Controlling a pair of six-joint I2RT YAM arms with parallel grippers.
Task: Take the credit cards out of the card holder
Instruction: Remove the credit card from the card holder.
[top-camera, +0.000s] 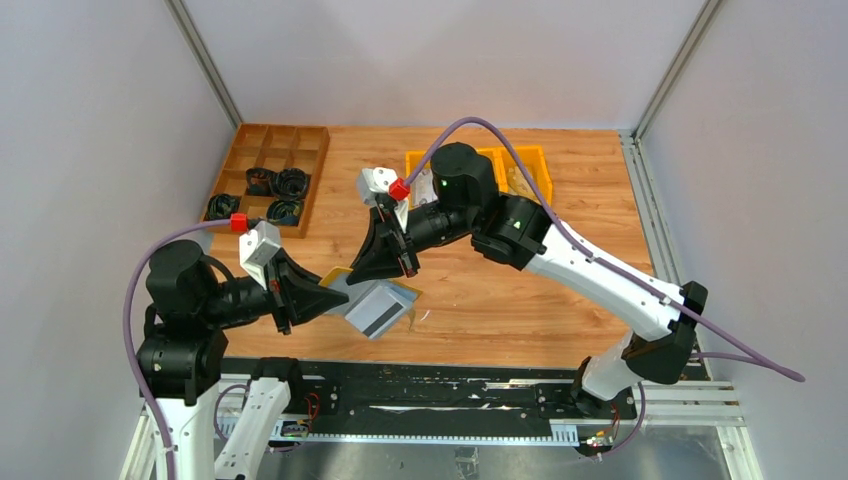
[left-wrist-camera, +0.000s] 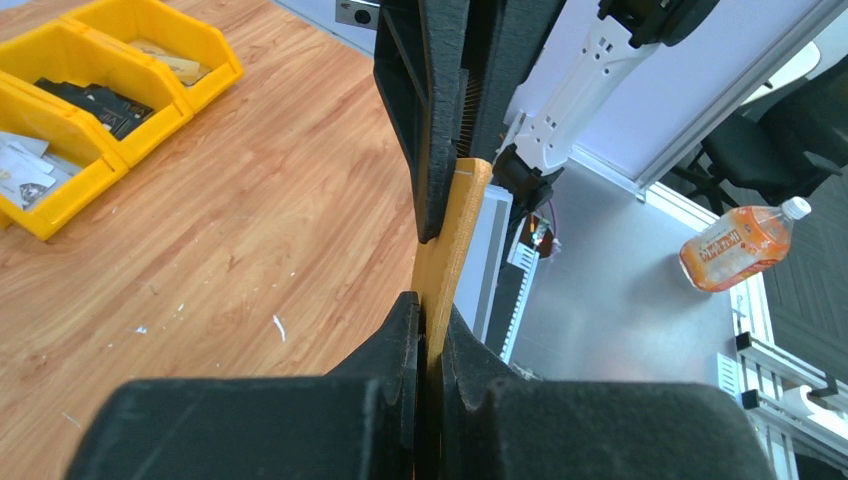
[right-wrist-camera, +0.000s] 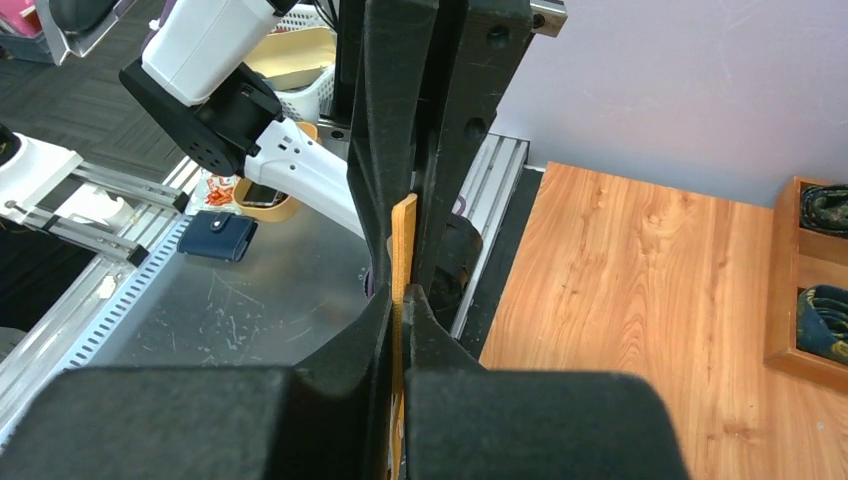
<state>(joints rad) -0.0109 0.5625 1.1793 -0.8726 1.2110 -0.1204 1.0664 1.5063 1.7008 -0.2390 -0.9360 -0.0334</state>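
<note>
- The wallet (top-camera: 338, 276) hangs in the air over the near part of the table (top-camera: 560, 300), between the two arms. It does not rest on the wood.
- The left gripper (top-camera: 322, 298) is clenched on one edge of the wallet and the right gripper (top-camera: 402, 264) on the same edge, close beside it. I judge this two-handed hold is meant to spread the wallet so its sleeves gape.
- A grey card (top-camera: 378, 310) with a dark stripe pokes out of the wallet toward the near side. The removal looks begun but not finished (I cannot tell how many cards are inside).
- Only the overhead view shows the card's face and the wallet spread flat.
- Each wrist camera sees the wallet edge-on, as a thin yellow strip running from its own fingers up to the other gripper's.
- The wrist views add what the overhead hides: on both grippers the fingers press tight on the leather with no gap.
- The left wrist view also takes in the yellow bins (left-wrist-camera: 80, 190) and an orange bottle (left-wrist-camera: 738, 245) off the table, and the right wrist view a wooden tray (right-wrist-camera: 780, 280).
- To pull the card, one gripper would likely have to let go. The wallet could then swing from a single grip.
</note>
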